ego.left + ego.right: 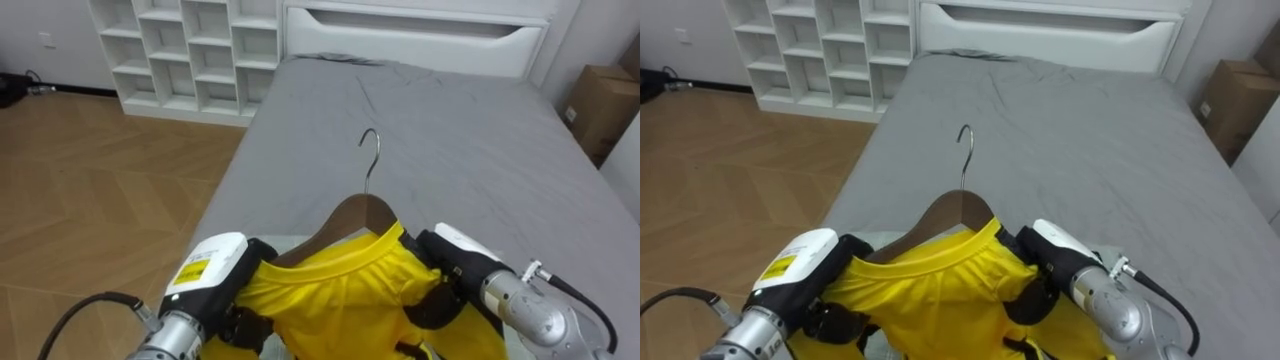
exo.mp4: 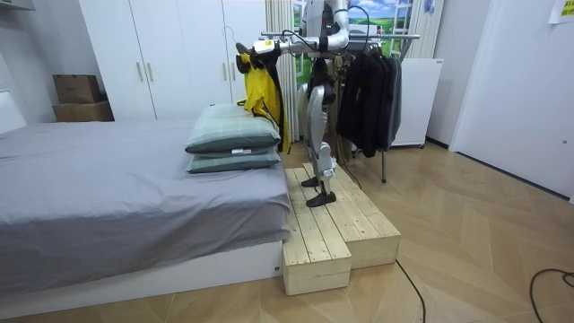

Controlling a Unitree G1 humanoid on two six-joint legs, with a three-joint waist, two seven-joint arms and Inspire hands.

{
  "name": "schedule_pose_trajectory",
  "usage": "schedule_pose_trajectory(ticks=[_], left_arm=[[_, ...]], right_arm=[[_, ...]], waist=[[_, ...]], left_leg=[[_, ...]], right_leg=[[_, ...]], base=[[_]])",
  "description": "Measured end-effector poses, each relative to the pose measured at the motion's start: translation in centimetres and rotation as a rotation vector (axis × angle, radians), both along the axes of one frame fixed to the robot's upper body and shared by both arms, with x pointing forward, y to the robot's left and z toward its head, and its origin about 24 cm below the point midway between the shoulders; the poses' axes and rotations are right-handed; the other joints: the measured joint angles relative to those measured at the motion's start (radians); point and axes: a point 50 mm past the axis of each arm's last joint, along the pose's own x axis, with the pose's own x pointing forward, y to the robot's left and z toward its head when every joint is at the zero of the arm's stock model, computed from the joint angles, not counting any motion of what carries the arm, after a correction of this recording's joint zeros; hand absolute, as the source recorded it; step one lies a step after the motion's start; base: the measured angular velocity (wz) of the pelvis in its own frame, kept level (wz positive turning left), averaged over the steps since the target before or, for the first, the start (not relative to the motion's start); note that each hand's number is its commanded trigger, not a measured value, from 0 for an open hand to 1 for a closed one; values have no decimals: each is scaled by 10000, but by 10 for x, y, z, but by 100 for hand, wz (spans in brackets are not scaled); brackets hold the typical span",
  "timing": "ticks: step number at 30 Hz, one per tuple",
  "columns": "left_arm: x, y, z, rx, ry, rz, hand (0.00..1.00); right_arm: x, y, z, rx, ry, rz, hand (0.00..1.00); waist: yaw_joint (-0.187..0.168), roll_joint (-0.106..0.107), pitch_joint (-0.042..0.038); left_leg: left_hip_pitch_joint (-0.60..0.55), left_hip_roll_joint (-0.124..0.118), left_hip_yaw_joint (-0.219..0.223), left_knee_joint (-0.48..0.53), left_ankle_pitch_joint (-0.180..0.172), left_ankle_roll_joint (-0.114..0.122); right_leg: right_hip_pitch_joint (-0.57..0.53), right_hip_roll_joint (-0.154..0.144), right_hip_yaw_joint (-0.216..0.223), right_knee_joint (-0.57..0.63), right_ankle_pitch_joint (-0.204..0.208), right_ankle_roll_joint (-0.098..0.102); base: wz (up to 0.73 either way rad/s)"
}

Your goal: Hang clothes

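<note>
Yellow jersey shirt (image 1: 340, 300) lies along the six o'clock edge of the left eye view. Its collar is draped over a brown wooden hanger (image 1: 352, 212), whose silver wire hook (image 1: 371, 150) points to twelve o'clock, free above the grey-sheeted bed (image 1: 480, 140). The left robot hand (image 1: 218, 268) meets the shirt's shoulder at seven o'clock and the right robot hand (image 1: 458, 252) meets the other at five o'clock. Both have their fingers closed on the cloth, pinching it. A white cubby shelf (image 1: 190, 50) stands at eleven o'clock.

In the room view the robot stands on a pale wooden platform (image 2: 336, 224) beside the bed. Its arms reach toward ten o'clock with the shirt hanging from them, near two stacked grey-green pillows (image 2: 233, 139). A metal clothes rail (image 2: 399, 37) carrying dark garments (image 2: 368, 90) stands just behind it, at one o'clock.

The right eye view gives the same hold, with the hook touching nothing.

The shirt looks light, limp and slick, and is likely to slide off if the hanger tilts. The hanger is the stiff part. The best hold is probably on its shoulders through the cloth, kept level, leaving the hook clear for the rail.
</note>
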Motion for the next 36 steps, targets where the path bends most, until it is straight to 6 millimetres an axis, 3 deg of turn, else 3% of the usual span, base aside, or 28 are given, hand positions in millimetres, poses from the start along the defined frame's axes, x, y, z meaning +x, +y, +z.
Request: schedule_pose_trajectory(ticks=[16,36], left_arm=[[0,-4,1,-379,-38,-34,0],[0,-5,0,-656,45,-32,0]], right_arm=[[0,2,-1,11,7,2,100],[-8,-5,-10,35,220,-419,100]], waist=[[-8,-66,31],[-152,-17,4]], left_leg=[[11,-9,56,9,0,0],[46,-16,20,0,-2,1]], right_leg=[[-3,-5,16,-96,-2,-2],[45,-8,20,-114,0,-5]], base=[[0],[0]])
